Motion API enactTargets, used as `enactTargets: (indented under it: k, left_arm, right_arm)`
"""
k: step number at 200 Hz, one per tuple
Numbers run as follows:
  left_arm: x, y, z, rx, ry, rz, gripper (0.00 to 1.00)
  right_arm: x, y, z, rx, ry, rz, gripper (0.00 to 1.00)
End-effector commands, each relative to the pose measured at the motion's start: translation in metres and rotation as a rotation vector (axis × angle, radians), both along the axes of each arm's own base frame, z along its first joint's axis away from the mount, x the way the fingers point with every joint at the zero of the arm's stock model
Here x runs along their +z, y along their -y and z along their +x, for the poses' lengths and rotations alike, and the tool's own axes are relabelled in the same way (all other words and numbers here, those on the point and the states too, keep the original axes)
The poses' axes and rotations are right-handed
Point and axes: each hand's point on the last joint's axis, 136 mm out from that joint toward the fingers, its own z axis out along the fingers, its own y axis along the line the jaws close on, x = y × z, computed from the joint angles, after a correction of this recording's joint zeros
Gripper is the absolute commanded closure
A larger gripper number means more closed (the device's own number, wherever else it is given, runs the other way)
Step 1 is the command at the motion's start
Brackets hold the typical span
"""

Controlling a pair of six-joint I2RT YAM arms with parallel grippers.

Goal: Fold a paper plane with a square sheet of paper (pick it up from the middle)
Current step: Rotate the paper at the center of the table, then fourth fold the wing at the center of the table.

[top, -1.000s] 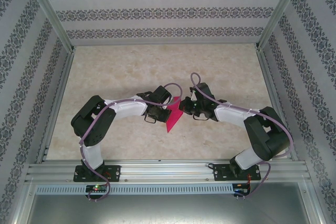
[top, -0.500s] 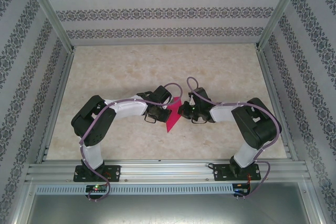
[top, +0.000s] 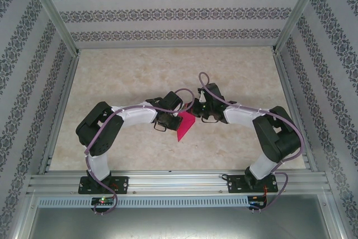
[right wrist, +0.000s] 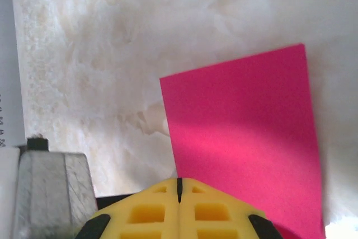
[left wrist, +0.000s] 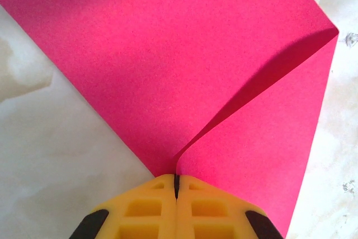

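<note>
The square sheet of paper [top: 183, 126] lies mid-worktop [top: 140, 71] between the two arms, folded over so one flap lifts off the layer beneath it. The left end effector [left wrist: 176, 178] is clenched on the paper where the flap and lower layer meet. The right end effector [right wrist: 179, 182] is clenched too, at the sheet's far edge; whether it pinches paper I cannot tell.

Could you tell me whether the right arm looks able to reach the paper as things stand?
Probably yes: the right gripper sits right at the paper with nothing between, though its jaws are shut and must open first. The left gripper pinches the paper's fold.
</note>
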Motion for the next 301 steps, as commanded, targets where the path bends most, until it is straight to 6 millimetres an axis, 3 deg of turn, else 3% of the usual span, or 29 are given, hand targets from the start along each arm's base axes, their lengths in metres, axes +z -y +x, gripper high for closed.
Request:
enactTargets:
  k: [1, 97, 117, 142, 155, 182, 197, 231, 253, 276, 301]
  left_arm:
    - [-0.02, -0.009, -0.014, -0.03, -0.056, 0.06, 1.0]
    - [-0.017, -0.009, -0.012, -0.028, -0.039, 0.052, 1.0]
    - [-0.009, -0.009, -0.01, -0.019, -0.016, 0.044, 1.0]
    - [0.012, -0.012, -0.004, 0.003, 0.03, 0.043, 0.91]
    - [0.03, -0.013, -0.001, 0.019, 0.061, 0.026, 0.8]
    - [0.064, -0.027, -0.002, 0.091, 0.136, 0.008, 0.68]
    - [0.078, -0.031, -0.011, 0.11, 0.147, -0.043, 0.67]
    - [0.09, -0.009, -0.04, 0.04, 0.062, -0.229, 0.78]
    - [0.096, 0.02, -0.062, -0.047, -0.016, -0.351, 0.81]
    - [0.081, 0.031, -0.075, -0.072, -0.023, -0.304, 0.82]
    - [0.052, 0.031, -0.055, -0.008, -0.001, -0.214, 0.88]
  right_arm:
    - [-0.021, 0.003, -0.004, 0.025, -0.062, -0.031, 1.0]
    - [-0.048, 0.004, -0.008, 0.015, -0.146, -0.051, 1.0]
    - [-0.058, 0.013, -0.012, 0.006, -0.179, -0.124, 1.0]
    - [-0.066, 0.015, -0.023, -0.046, -0.212, -0.11, 1.0]
    - [-0.067, 0.013, -0.029, -0.086, -0.222, -0.099, 1.0]
    - [-0.058, 0.013, -0.034, -0.163, -0.208, -0.13, 1.0]
    - [-0.05, 0.01, -0.036, -0.197, -0.189, -0.123, 1.0]
    - [-0.018, 0.013, -0.029, -0.235, -0.118, -0.103, 0.97]
    - [0.004, 0.016, -0.022, -0.213, -0.058, -0.083, 0.95]
    - [0.018, 0.029, -0.023, -0.193, -0.045, -0.111, 0.91]
    - [0.02, 0.034, -0.04, -0.155, -0.049, -0.114, 0.91]
